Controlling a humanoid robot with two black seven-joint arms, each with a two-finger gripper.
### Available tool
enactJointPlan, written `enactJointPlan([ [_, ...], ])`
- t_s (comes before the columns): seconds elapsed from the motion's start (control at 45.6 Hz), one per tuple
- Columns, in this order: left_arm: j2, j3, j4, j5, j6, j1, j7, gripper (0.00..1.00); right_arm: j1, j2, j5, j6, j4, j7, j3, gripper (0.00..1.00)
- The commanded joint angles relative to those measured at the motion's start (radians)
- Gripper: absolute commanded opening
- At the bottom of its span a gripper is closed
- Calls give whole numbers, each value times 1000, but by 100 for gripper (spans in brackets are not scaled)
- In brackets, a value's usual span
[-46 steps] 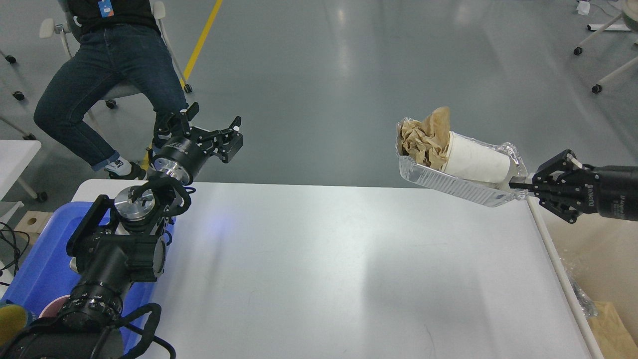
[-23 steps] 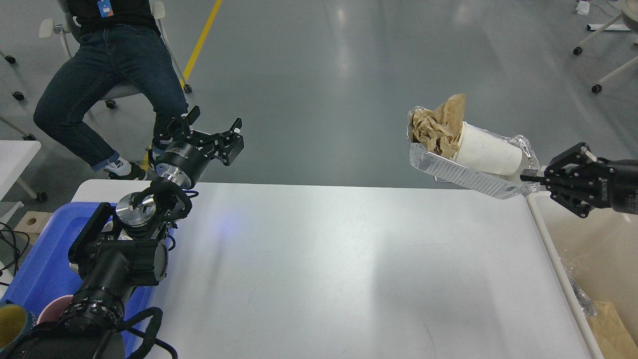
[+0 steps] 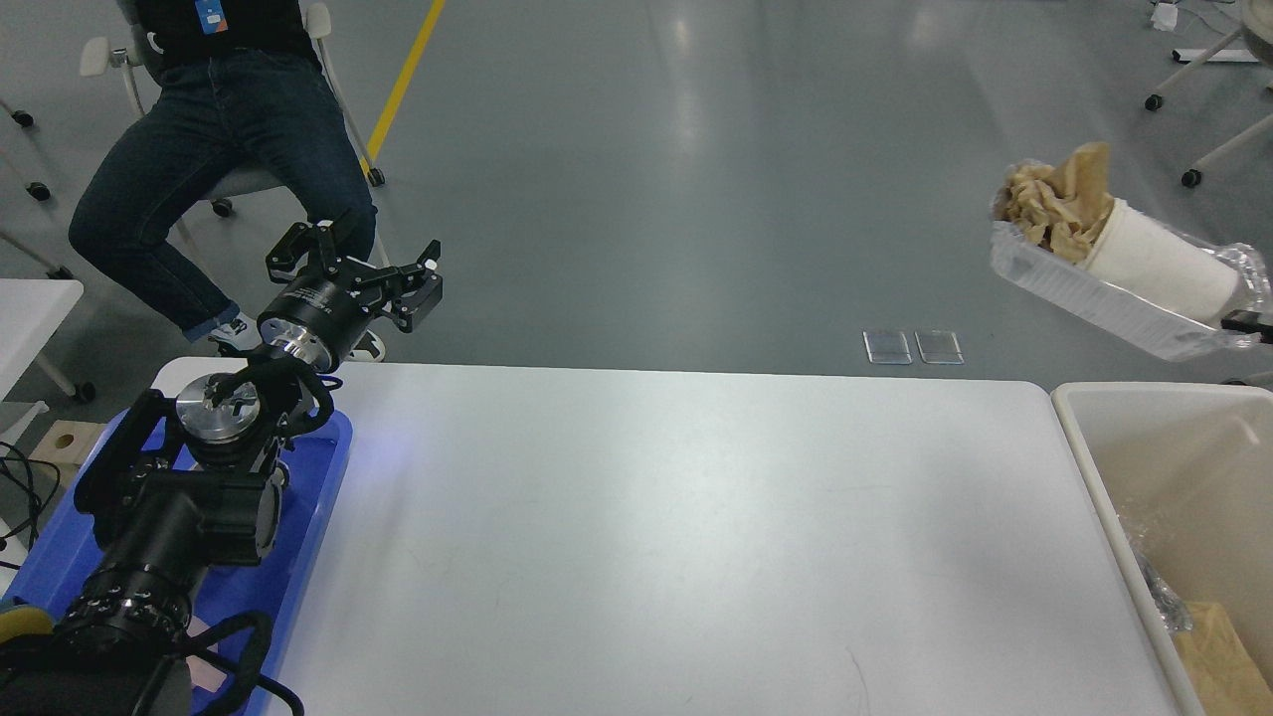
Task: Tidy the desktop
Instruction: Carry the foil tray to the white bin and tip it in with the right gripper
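The large, smooth white counter (image 3: 676, 517) was recorded filling the centre of the head view, between a blue plastic tray (image 3: 308, 517) at its left edge and a cream-coloured plastic bin (image 3: 1084, 438) at its right edge. No loose item was seen on its bare surface.

A crinkled clear-foil tray (image 3: 1094, 298) was noted in the air above and behind the bin, tilted, carrying a white paper cup (image 3: 1159, 270) lying on its side and a wad of crumpled brown paper (image 3: 1054, 199) at its higher end. The step in hand was judged to be disposal of this rubbish. The next move would call for the foil tray to be brought fully over the bin opening before being tipped or let go, as the cup looked free to roll.

The left claw (image 3: 368, 264) was observed beyond the counter's far left corner, its fingers spread apart and nothing held.

Of the right arm only a small black piece (image 3: 1248, 321) at the frame edge was visible, touching the foil tray's lower end; the right claw itself was cut off, so its state could not be told, though a grip on the tray was inferred. The bin's contents were only partly visible: some clear wrap and brown material. Items under the left arm in the blue tray were hidden.
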Motion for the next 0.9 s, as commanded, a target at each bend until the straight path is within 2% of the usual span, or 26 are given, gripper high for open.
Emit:
enactJointPlan([
  [0.0,4,2,0,0,11,1,1,97,-4,21,-1,-1,-147,2,-12,0],
  [0.307,27,7,-2,0,31,1,0,97,-85,88,-6,-29,-368,3,-17,0],
  [0.57,64,10,-2,3,31,15,1,97,-176,146,-6,-118,-456,5,-17,0],
  [0.877,111,11,-3,3,51,12,0,97,-242,200,1,-275,-472,0,-17,0],
])
